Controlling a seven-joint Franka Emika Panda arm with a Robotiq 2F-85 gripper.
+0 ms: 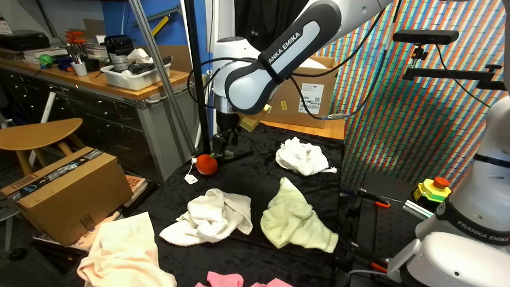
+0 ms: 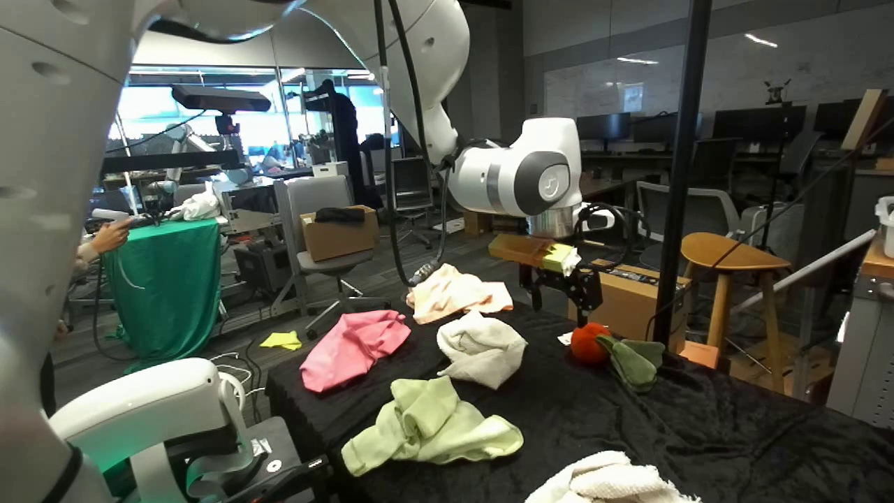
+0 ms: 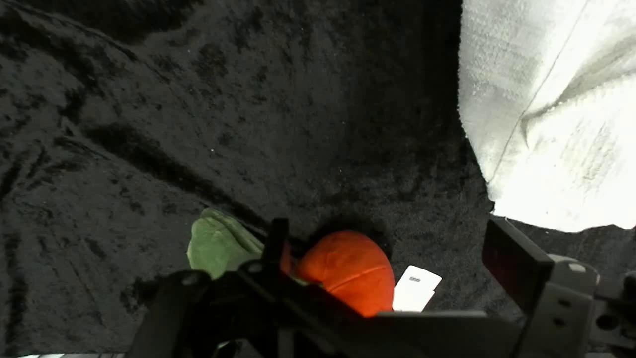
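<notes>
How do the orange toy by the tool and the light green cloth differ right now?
The orange toy has a rounded body, while the light green cloth lies crumpled in loose folds. The toy shows orange with a green leafy part; the cloth shows only pale green. The toy sits right by the tool; the cloth lies farther off. Both rest on the black fabric.

Robot gripper, jaws parted, hangs over black-draped table, just above red-orange ball; can't tell from here whether they touch. Green leafy piece lies against ball. Grey-white cloth bunched nearby, light green cloth closer to me, pink cloth beyond it, peach cloth at far end. White towel nearest, partly out of sight. Cardboard box behind gripper; upright black pole stands in front of wooden stool.
</notes>
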